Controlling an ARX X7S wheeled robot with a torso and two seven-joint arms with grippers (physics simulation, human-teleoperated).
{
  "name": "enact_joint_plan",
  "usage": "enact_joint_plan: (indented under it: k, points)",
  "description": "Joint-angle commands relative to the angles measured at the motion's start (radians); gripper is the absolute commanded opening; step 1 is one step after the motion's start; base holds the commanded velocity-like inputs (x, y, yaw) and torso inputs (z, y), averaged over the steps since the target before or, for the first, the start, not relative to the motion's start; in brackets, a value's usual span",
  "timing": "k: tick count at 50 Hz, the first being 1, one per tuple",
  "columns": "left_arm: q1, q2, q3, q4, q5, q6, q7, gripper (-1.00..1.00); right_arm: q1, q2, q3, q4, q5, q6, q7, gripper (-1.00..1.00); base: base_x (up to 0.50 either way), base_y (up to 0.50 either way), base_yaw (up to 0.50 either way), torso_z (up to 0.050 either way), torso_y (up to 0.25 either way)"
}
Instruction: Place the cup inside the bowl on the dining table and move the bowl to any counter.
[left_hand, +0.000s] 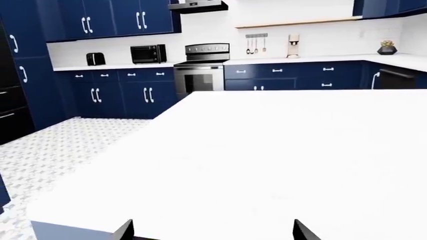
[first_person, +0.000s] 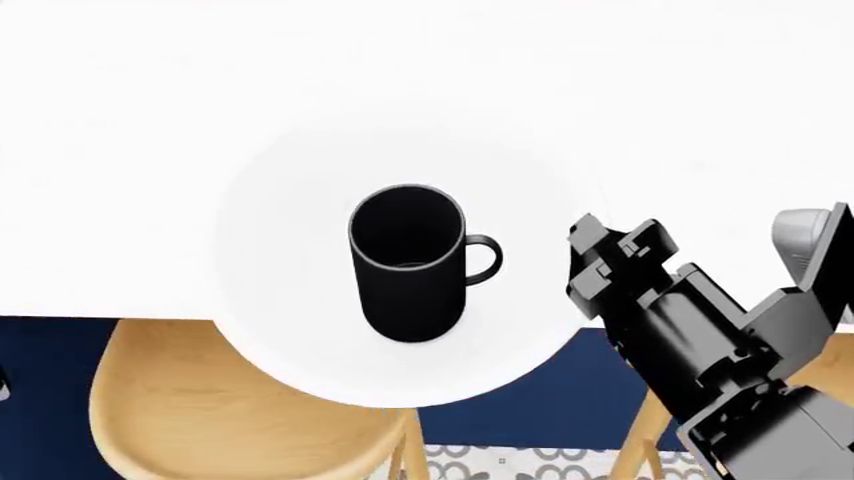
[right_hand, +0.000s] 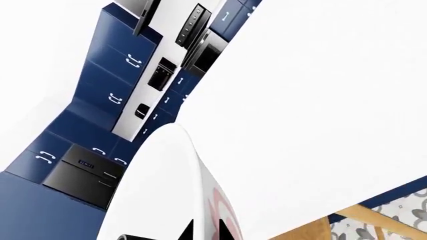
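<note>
Head view shows the cup (first_person: 407, 262) standing inside the bowl (first_person: 274, 300).

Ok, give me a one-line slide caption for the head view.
Black cup standing upright in the white bowl, which overhangs the table edge, right gripper at its rim.

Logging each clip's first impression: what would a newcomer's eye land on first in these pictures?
The black cup stands upright inside the white bowl, which overhangs the near edge of the dining table above a wooden stool. Next comes the right gripper, dark and bulky, at the bowl's right rim; the right wrist view shows that rim close up. Behind the table, the left wrist view shows navy cabinets and a steel oven.
</note>
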Motion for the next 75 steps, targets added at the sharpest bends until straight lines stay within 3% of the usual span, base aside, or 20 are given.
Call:
enact_joint_plan:
  k: [1,42,75]
  points:
    - [0.012,0.0,-0.003,0.003,-0.012,0.016,0.01,1.0,0.004,-0.001,0.009,-0.006,0.004,-0.008,-0.015,-1.0,0.0,0.5,0.0,0.0,0.0]
    - [0.023,-0.021,-0.031,0.003,-0.039,0.02,0.014,1.0,0.002,-0.005,0.001,-0.013,-0.001,-0.022,-0.02,-1.0,0.0,0.5,0.0,0.0,0.0]
    - [0.019,-0.01,0.008,-0.008,-0.026,0.029,-0.015,1.0,-0.026,0.003,0.004,-0.019,-0.009,-0.033,-0.042,-1.0,0.0,0.5,0.0,0.0,0.001]
